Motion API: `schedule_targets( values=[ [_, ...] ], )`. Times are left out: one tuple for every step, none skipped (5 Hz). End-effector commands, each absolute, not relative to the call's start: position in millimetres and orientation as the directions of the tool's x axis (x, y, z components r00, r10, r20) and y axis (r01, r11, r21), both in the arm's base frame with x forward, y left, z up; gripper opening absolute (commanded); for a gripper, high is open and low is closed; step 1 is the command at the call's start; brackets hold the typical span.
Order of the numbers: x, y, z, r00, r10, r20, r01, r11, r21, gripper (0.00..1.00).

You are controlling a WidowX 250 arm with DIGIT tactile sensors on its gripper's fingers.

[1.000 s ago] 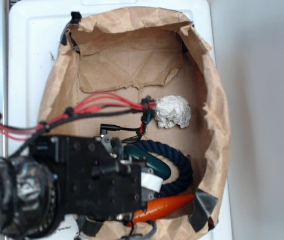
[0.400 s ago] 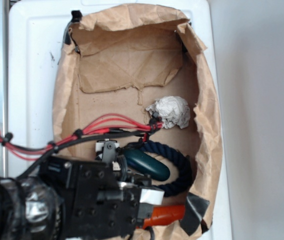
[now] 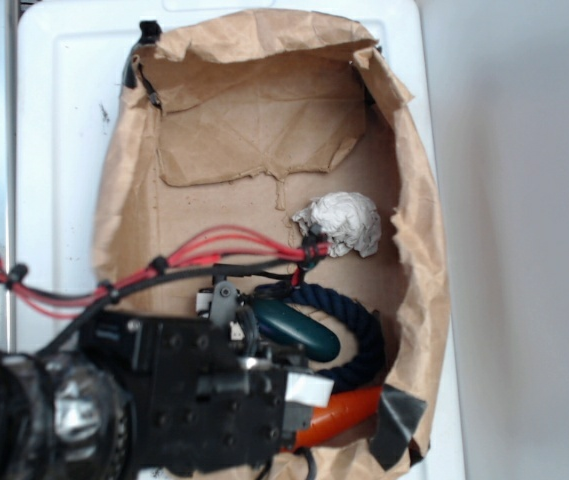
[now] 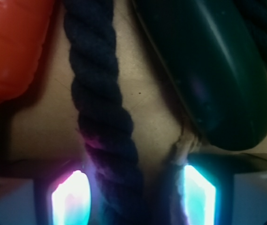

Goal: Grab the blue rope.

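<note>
The blue rope, dark navy and twisted, curves round a dark green oval object at the bottom right of the paper-lined bin. In the wrist view a strand of the rope runs straight down between my fingers, close to the left pad. A frayed rope end lies by the right pad. My gripper is open, its pads set wide on either side of the rope. In the exterior view the black arm hides the fingertips.
An orange carrot lies just beside the rope, at the bin's front edge, also showing as the carrot up close. A crumpled white paper ball sits farther back. Red cables cross the bin. Brown paper walls stand all around.
Over the last second the arm slid toward the near edge of the bin and came down over the rope. The paper lining shifted slightly. Little has moved since 0.4 s ago.
</note>
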State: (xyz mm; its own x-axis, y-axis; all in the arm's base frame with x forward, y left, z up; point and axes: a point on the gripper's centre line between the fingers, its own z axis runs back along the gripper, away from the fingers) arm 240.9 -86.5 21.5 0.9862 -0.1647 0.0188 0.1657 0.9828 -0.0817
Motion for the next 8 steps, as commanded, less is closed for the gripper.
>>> schedule_targets(
  values=[
    [245,-70,44,0.983,-0.167,0.083,0.176,0.976,-0.125,0.0],
    [246,-65,48,0.983,-0.158,0.091,0.17,0.976,-0.137,0.0],
    [248,-59,54,0.985,-0.14,0.098,0.153,0.977,-0.148,0.0],
    [250,-51,62,0.989,-0.102,0.111,0.117,0.982,-0.147,0.0],
    [253,-38,77,0.992,-0.029,0.125,0.049,0.986,-0.159,0.0],
    [256,-30,99,0.99,0.052,0.134,-0.028,0.984,-0.173,0.0],
    [257,-24,120,0.984,0.104,0.142,-0.077,0.98,-0.185,0.0],
    [261,-20,131,0.984,0.123,0.132,-0.096,0.977,-0.192,0.0]
  ],
)
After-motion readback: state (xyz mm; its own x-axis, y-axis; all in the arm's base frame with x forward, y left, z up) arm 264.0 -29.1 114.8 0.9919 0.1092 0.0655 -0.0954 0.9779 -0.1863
